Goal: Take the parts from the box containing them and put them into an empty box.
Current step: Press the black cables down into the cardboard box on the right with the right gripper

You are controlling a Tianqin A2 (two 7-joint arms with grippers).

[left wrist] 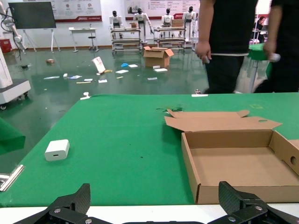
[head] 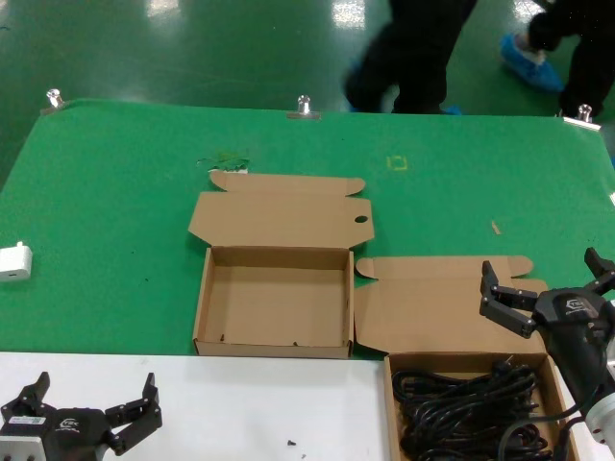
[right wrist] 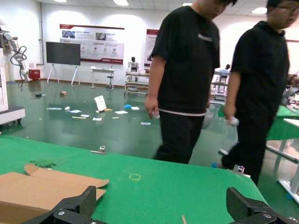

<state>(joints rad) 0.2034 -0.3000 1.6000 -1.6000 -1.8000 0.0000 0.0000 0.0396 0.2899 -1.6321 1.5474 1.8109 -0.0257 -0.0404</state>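
Two cartons sit on the green table [head: 115,192] in the head view: the empty box [head: 274,300] holds nothing, while all the cords [head: 471,413] lie in the full box [head: 452,317], so no transfer looks done. Right gripper [head: 548,288] hovers above that box, spread wide and holding nothing; left gripper [head: 91,408] waits near the table's edge, open, bare.

Left wrist view shows the empty box [left wrist: 233,163] ahead.

Right wrist view shows the empty box's lid and part of its wall.

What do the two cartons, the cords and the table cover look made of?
Empty box and box containing the parts: brown matte cardboard, with folded tabbed flaps. Parts: thin black cords, likely rubber or plastic sheathed, slightly glossy. Table cover: green, matte, cloth-like, apparently clipped at the far edge; exact fabric unclear.
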